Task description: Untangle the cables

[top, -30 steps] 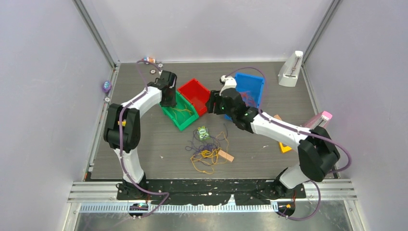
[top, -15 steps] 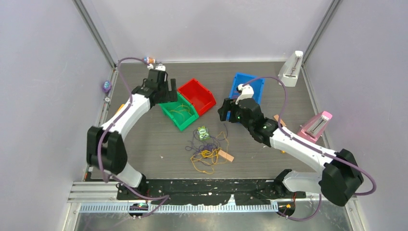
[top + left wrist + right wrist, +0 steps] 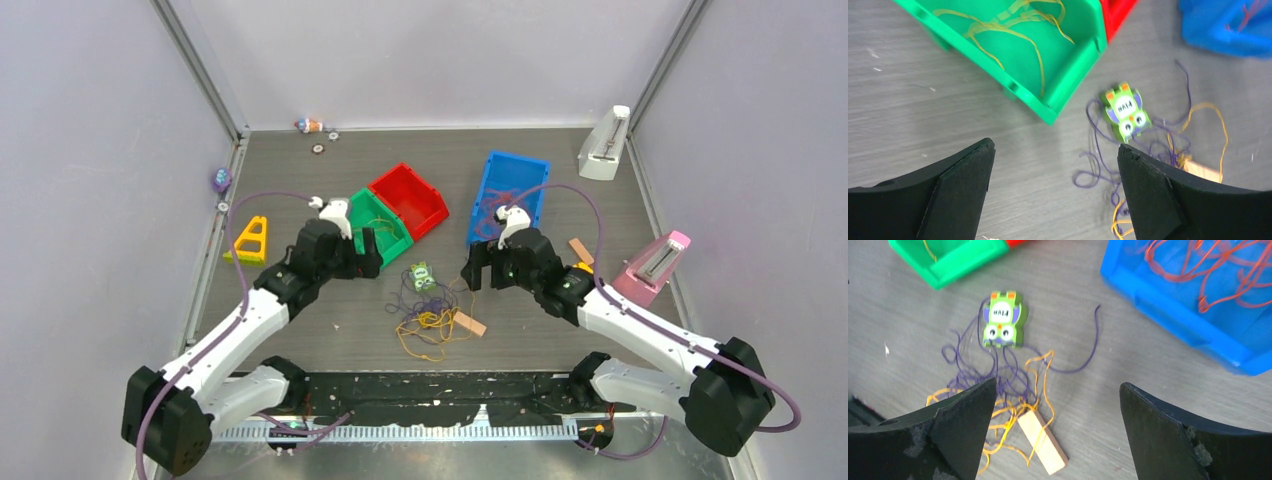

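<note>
Top external: left hand [image 3: 372, 254], right hand [image 3: 478, 274] released; owl toy [image 3: 422, 276], wood block [image 3: 469, 323] amid cables [image 3: 425, 320].

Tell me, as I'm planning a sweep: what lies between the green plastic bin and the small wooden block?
A green owl-faced toy and loops of dark purple cables, clearest in the right wrist view.

Only legible text: a white label [image 3: 1000, 313] on the green owl block [image 3: 1004, 332], mid-worktop [image 3: 1148, 365] toward the near edge. Seen upside down and blurry, it looks like "FIVE". Nothing else readable.
</note>
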Robot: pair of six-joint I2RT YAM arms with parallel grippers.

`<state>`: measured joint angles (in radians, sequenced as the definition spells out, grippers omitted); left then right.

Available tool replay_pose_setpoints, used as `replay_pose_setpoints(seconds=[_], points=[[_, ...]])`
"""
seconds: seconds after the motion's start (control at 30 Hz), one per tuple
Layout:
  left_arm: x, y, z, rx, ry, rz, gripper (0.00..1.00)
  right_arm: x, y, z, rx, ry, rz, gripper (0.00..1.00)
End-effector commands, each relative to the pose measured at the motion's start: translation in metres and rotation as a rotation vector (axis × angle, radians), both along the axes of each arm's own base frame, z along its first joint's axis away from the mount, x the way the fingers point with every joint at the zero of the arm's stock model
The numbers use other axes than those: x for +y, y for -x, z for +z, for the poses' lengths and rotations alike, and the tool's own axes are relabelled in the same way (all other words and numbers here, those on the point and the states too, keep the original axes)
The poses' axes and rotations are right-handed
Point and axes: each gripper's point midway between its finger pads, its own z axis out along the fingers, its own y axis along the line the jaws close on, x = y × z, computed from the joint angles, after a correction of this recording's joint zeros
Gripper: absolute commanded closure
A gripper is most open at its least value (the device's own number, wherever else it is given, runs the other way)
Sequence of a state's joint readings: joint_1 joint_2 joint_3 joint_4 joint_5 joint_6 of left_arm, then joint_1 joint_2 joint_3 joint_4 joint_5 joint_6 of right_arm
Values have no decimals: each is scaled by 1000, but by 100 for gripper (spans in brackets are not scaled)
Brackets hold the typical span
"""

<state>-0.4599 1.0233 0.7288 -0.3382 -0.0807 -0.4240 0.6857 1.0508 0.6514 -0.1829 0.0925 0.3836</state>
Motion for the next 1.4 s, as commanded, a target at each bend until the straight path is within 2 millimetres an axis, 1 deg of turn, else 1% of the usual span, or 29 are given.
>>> replay_pose_setpoints(seconds=[0.0, 0.07, 0.1, 0.2, 0.23, 0.3, 0.37, 0.5, 0.63, 0.7, 0.73, 0.77, 0.8, 0.83, 0.87, 0.9, 0.93, 0.97, 1.0, 1.07, 1.1, 1.23, 1.37], points=[[-33, 20, -3, -89, 75, -139, 8, 11, 24, -13, 38, -30, 137, 3], [-43, 27, -8, -138, 91, -175, 8, 18, 32, -22, 47, -60, 190, 4], [-46, 33, -16, -141, 95, -196, 8, 19, 34, -26, 57, -61, 200, 4], [-58, 45, -25, -143, 101, -265, 9, 28, 40, -34, 68, -88, 253, 6], [-63, 46, -24, -157, 110, -286, 9, 29, 43, -38, 77, -89, 263, 7], [-70, 49, -28, -147, 105, -317, 9, 38, 46, -41, 68, -111, 303, 8], [-81, 57, -30, -120, 119, -381, 10, 44, 49, -46, 76, -112, 326, 9], [-92, 63, -36, -97, 107, -448, 10, 54, 53, -53, 82, -95, 358, 12], [-100, 66, -55, -21, 71, -495, 12, 63, 54, -56, 74, -76, 375, 16], [-104, 67, -60, 12, 66, -514, 15, 66, 52, -57, 73, -66, 375, 20], [-107, 68, -61, 23, 71, -525, 17, 68, 51, -58, 75, -63, 374, 25], [-108, 70, -62, 31, 74, -529, 18, 70, 50, -57, 75, -60, 372, 28], [-109, 70, -63, 34, 78, -531, 19, 70, 49, -58, 79, -52, 365, 33], [-110, 71, -63, 36, 83, -533, 19, 68, 47, -59, 80, -42, 344, 37], [-111, 72, -62, 34, 89, -536, 19, 67, 46, -58, 78, -43, 331, 44], [-112, 73, -62, 36, 92, -540, 19, 63, 44, -60, 77, -30, 308, 48], [-112, 73, -60, 35, 96, -542, 19, 61, 43, -56, 70, -37, 291, 61], [-113, 73, -59, 34, 100, -546, 19, 57, 42, -56, 69, -26, 270, 67], [-114, 73, -57, 34, 103, -552, 19, 56, 41, -50, 57, -34, 264, 77], [-117, 73, -53, 31, 106, -561, 19, 53, 41, -41, 49, -32, 248, 86], [-118, 72, -51, 30, 109, -563, 19, 48, 43, -39, 57, -21, 238, 89], [-128, 69, -46, 37, 127, -587, 21, 40, 47, -37, 70, -2, 220, 92], [-137, 61, -51, 72, 104, -600, 24, 38, 49, -38, 74, 1, 219, 92]])
